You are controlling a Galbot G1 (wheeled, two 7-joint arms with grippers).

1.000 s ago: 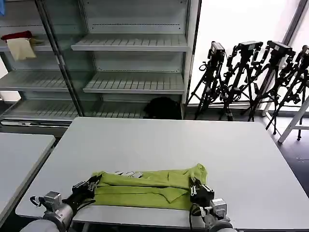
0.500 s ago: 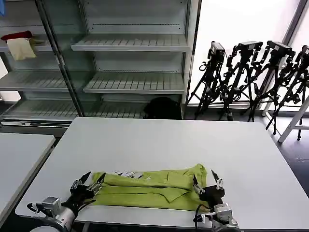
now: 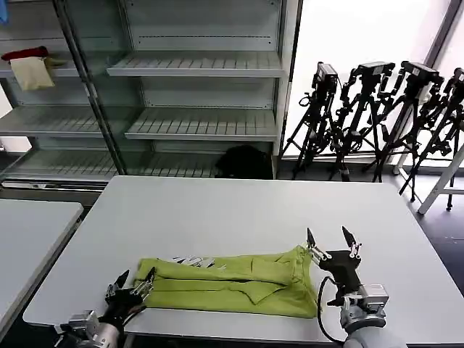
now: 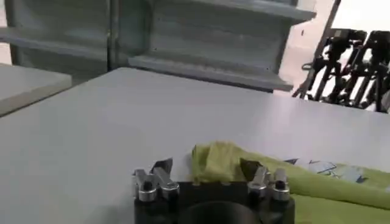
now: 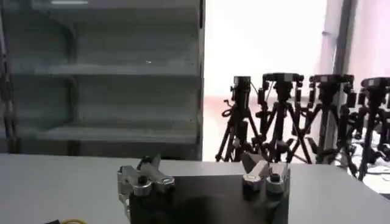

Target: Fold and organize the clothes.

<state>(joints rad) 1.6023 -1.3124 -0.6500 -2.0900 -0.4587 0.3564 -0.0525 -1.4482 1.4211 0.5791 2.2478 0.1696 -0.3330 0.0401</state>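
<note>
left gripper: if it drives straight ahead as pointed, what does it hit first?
Likely the T-shirt: its bunched near end lies right ahead of the open left gripper, roughly between the fingertips. Depth is unclear, but nothing else sits in between.

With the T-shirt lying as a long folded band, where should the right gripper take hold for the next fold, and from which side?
Probably the T-shirt's right end, at the bunched corner by the right gripper, coming from the right. The band lies flat across the table, and that raised edge gives the open fingers something to pinch. The left gripper sits open at the opposite end.

Grey table (image 3: pixel 239 210); metal shelving (image 3: pixel 196 94) behind; camera tripods (image 3: pixel 377 116) by the window.
</note>
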